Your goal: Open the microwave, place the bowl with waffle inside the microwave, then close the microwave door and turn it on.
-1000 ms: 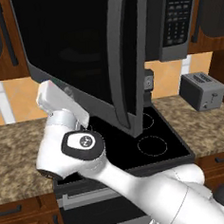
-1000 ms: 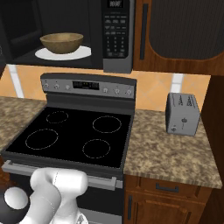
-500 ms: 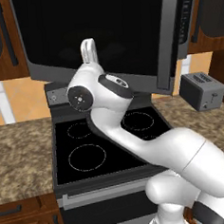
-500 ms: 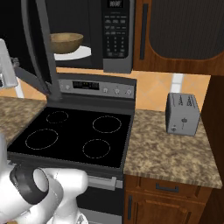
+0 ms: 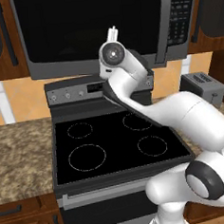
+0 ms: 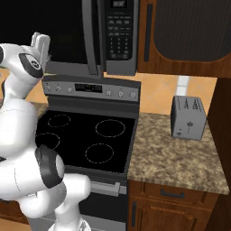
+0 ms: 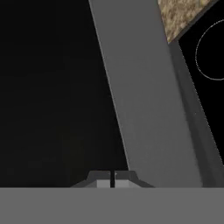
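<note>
1. The microwave door (image 5: pixel 90 27) was seen shut, flush with the microwave (image 6: pixel 118 67) above the stove (image 5: pixel 114 142).
2. The gripper (image 5: pixel 112 35) was pressed together, empty, against the door glass near its 6 o'clock edge.
3. The toaster (image 6: pixel 188 117) stood at the stove's 3 o'clock.

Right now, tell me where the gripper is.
The gripper is raised in front of the microwave door, shut and empty, above the stove's back panel. In the right base view it is at the left.
</note>
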